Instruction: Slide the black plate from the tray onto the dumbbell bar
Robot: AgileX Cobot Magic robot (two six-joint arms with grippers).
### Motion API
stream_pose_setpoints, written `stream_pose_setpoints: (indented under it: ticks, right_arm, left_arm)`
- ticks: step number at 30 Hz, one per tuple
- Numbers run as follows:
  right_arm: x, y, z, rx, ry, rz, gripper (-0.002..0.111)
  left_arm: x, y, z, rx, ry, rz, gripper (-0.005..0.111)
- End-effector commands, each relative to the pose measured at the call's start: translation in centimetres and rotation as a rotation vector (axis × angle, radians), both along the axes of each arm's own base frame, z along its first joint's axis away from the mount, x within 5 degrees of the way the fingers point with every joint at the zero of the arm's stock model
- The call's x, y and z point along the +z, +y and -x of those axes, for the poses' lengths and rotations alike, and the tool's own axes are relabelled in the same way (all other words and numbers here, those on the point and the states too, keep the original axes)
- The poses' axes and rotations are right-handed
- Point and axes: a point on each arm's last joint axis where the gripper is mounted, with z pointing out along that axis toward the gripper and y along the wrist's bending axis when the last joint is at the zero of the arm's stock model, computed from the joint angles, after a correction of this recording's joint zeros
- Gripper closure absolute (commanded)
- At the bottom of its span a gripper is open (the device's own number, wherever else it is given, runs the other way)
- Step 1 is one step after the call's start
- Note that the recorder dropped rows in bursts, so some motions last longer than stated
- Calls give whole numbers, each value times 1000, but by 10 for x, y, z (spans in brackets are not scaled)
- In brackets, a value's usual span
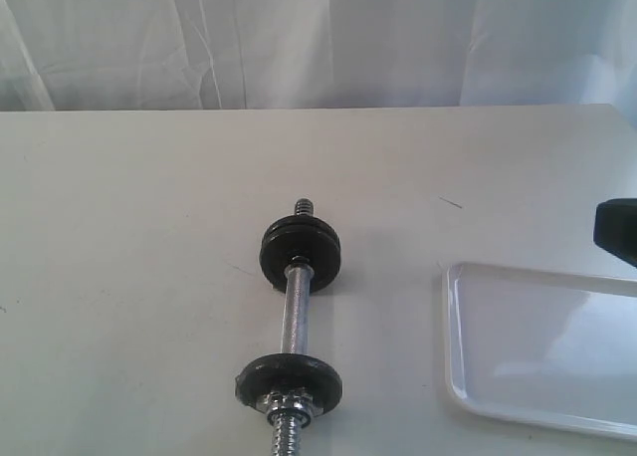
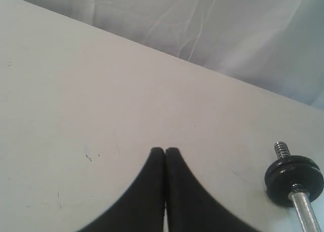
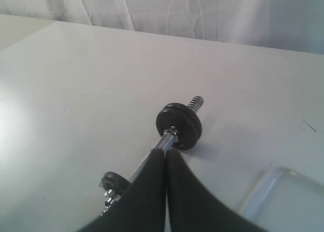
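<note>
Exterior: dumbbell bar [image 1: 295,312] lies on the white table [image 1: 129,277], running away from the camera, with a threaded end poking out past the far discs. The far end carries what looks like two black discs pressed face to face. The black plate [image 1: 301,249] appears to be one of that pair; which of the two can't be told. A single near disc [image 1: 289,378] sits on the bar's near end. Tray [image 1: 468,376] is right of the bar, apart from it and cut off by the frame edge; the visible part shows only white surface. There's a black block [image 1: 617,232] at the right edge, beyond the tray; can't tell what it is.

Left wrist: left gripper [image 2: 165,152] has its fingers [image 2: 147,201] pressed together with nothing between them, over plain table. The far disc pair and bar end are off to the side, well apart.

Right wrist: right gripper [image 3: 166,153] has its tips together too, empty. The tips line up with the bar right by the far pair; contact can't be judged here. A tray corner is close by.
</note>
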Motion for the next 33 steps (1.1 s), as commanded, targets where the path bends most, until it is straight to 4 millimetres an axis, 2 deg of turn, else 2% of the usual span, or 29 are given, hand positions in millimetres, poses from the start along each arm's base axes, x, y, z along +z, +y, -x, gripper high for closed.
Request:
stream_pose_setpoints:
  ticks: [1, 5, 12, 15, 16, 19, 22, 30, 33]
  right_arm:
    - [-1, 0, 0, -4, -5, 3, 108]
    - [-1, 0, 0, -4, -5, 3, 108]
    - [-1, 0, 0, -4, -5, 3, 108]
    - [-1, 0, 0, -4, -5, 3, 108]
    - [-1, 0, 0, -4, -5, 3, 108]
    - [-1, 0, 0, -4, -5, 3, 108]
    - [-1, 0, 0, -4, -5, 3, 108]
    - [-1, 0, 0, -4, -5, 3, 108]
    - [-1, 0, 0, -4, -5, 3, 108]
  left_arm:
    - [-2, 0, 0, 1, -2, 2, 107]
    - [-14, 0, -3, 1, 32, 0, 107]
    - [-64, -1, -11, -2, 181, -21, 107]
    - [-92, -1, -12, -69, 240, -211, 107]
    - [-94, -1, -12, -96, 234, -289, 107]
    - [-80, -1, -18, -140, 39, -520, 107]
    - [-78, -2, -19, -167, 4, -636, 107]
    - [-79, 2, -19, -109, 38, -666, 107]
    - [-82, 2, -18, -76, 82, -505, 107]
